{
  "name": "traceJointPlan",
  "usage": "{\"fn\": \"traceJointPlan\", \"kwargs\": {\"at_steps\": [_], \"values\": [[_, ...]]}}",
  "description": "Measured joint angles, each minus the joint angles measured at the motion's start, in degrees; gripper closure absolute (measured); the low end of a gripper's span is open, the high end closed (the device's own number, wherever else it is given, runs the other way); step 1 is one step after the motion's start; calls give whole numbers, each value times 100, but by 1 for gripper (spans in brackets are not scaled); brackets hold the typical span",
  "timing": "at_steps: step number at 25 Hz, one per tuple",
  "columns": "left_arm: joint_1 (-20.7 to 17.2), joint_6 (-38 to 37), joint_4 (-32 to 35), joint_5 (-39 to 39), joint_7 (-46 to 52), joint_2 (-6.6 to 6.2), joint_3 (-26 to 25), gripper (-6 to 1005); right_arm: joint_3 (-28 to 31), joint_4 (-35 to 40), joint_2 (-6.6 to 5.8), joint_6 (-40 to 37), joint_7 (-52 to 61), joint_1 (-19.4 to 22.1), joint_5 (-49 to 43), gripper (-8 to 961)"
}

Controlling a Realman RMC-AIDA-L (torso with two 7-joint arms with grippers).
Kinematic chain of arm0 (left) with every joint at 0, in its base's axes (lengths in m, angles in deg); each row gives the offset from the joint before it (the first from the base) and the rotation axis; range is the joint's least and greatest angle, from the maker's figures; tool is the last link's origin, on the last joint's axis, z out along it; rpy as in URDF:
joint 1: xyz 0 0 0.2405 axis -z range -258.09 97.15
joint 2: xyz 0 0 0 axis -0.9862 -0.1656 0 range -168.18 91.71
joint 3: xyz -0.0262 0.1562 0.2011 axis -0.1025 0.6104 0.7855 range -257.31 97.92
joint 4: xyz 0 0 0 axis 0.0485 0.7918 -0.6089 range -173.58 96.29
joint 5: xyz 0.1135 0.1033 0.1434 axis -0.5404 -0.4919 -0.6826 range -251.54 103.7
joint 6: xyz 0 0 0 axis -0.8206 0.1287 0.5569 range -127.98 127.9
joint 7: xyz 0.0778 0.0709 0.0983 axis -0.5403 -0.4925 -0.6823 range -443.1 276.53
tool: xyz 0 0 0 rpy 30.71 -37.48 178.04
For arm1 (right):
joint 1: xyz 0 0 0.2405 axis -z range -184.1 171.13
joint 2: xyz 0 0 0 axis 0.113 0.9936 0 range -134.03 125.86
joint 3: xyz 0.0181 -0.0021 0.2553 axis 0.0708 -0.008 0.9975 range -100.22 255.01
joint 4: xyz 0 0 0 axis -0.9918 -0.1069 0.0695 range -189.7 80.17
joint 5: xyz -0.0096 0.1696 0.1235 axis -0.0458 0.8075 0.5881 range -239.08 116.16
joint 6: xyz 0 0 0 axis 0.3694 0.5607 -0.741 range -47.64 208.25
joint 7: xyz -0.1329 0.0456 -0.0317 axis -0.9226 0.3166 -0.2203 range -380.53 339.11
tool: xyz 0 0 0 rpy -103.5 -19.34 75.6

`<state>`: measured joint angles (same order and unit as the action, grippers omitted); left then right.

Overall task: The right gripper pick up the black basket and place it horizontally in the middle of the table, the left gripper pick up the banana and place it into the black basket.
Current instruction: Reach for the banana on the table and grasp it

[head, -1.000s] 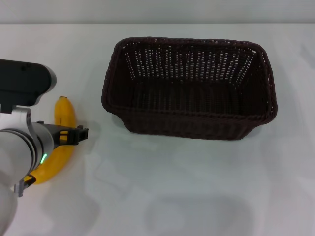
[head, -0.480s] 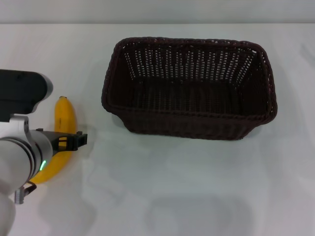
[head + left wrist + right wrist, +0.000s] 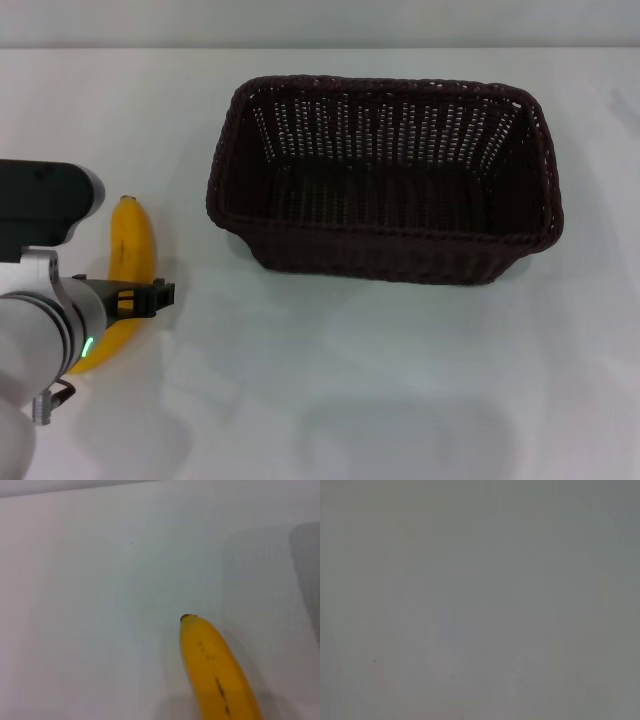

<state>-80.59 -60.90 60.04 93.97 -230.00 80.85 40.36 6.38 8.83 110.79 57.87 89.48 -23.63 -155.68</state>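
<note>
Retreat of left gripper [image 3: 143, 298] toward the robot since a second ago, low over banana [image 3: 134, 245] lying on table [image 3: 330, 400], left of empty black basket [image 3: 385, 255]; it is wide open. Probably alignment for the grasp, banana not yet lifted. No brand, label or writing to read; right gripper unseen.

My left gripper [image 3: 150, 297] hovers over the banana [image 3: 130, 262], left of the black basket [image 3: 385, 180] on the table [image 3: 400, 380].
</note>
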Motion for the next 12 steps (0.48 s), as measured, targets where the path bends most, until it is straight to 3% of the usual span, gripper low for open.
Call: {"fn": "traceJointPlan", "kwargs": {"at_steps": [12], "values": [[15, 102, -164, -1, 8, 0, -17, 121, -1, 7, 0, -7, -7, 0, 0, 112]]}}
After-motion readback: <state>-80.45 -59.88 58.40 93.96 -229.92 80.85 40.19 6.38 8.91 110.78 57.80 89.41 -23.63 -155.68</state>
